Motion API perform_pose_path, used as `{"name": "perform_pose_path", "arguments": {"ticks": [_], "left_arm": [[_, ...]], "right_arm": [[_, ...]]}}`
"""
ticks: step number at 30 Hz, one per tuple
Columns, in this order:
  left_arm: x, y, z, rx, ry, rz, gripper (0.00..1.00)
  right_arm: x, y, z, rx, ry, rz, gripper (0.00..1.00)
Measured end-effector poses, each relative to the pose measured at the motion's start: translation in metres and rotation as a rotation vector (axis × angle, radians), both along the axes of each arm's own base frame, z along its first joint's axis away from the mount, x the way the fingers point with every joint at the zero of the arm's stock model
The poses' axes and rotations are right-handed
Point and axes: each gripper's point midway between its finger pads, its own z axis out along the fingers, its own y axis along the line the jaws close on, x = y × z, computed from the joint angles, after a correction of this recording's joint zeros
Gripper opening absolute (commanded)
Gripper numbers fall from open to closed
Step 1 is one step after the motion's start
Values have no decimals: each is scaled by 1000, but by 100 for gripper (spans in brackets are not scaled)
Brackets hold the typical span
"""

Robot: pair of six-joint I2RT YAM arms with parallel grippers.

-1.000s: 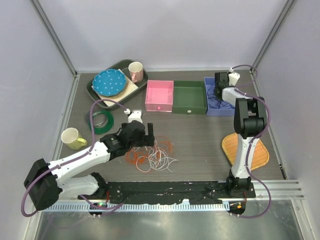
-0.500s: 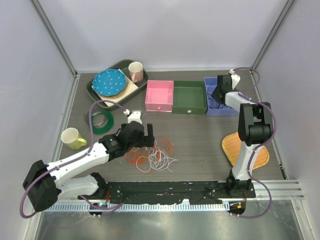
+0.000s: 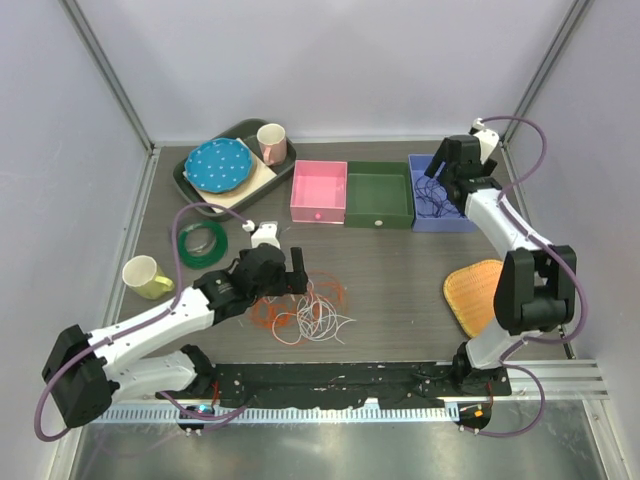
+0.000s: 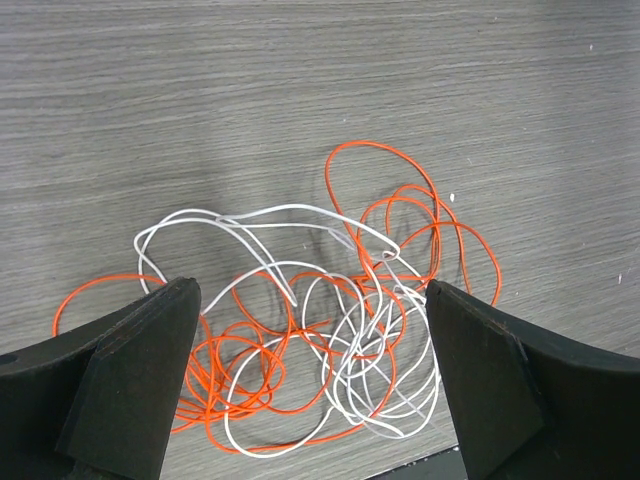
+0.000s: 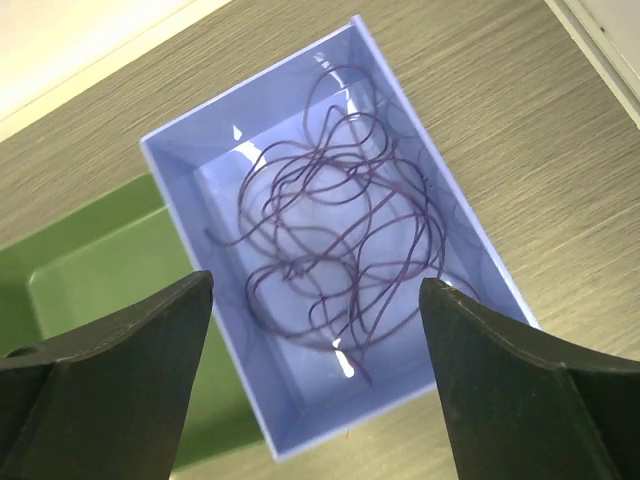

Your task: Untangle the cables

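Note:
A tangle of red-orange cable point(image 3: 268, 312) and white cable point(image 3: 322, 318) lies on the table in front of the arms. From the left wrist, the orange loops point(image 4: 400, 205) and white loops point(image 4: 290, 212) cross each other many times. My left gripper point(image 3: 290, 275) point(image 4: 308, 288) hovers over this tangle, open, with nothing between its fingers. A dark purple cable point(image 3: 432, 195) point(image 5: 335, 235) lies loose inside the blue box point(image 3: 440, 224) point(image 5: 175, 195). My right gripper point(image 3: 452, 168) point(image 5: 315, 282) stands open above that box, holding nothing. A green cable coil point(image 3: 200, 243) rests at the left.
A green box point(image 3: 380, 218) and a pink box point(image 3: 318, 215) stand beside the blue one. At back left are a dark tray point(image 3: 190, 180) with a blue plate point(image 3: 218, 165) and a pink cup point(image 3: 271, 143). Also in view are a yellow cup point(image 3: 145, 277) and an orange mat point(image 3: 490, 295).
My right gripper went from shut to open over the blue box, and its arm swung outward to the right. The left arm barely shifted.

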Motion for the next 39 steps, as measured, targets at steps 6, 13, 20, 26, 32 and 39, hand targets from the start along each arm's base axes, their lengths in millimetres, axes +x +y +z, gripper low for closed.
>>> {"name": "perform_pose_path", "arguments": {"ticks": [6, 13, 20, 26, 32, 39], "left_arm": [[-5, 9, -2, -2, 22, 48, 100], [-27, 27, -21, -34, 72, 80, 100], [-66, 22, -52, -176, 158, -17, 100], [-75, 20, -60, -209, 199, -24, 100], [-69, 37, -60, -174, 196, 95, 100], [-72, 50, -53, -178, 180, 143, 100]], "right_arm": [[-46, 72, 36, -70, -67, 225, 93], [-150, 203, 23, 36, -152, 734, 91], [-241, 268, -61, 146, 18, 1057, 89], [-257, 300, -87, 172, 54, 1127, 89], [-263, 336, -80, 212, -25, 1214, 89], [-246, 373, -97, 216, -26, 1233, 26]]}}
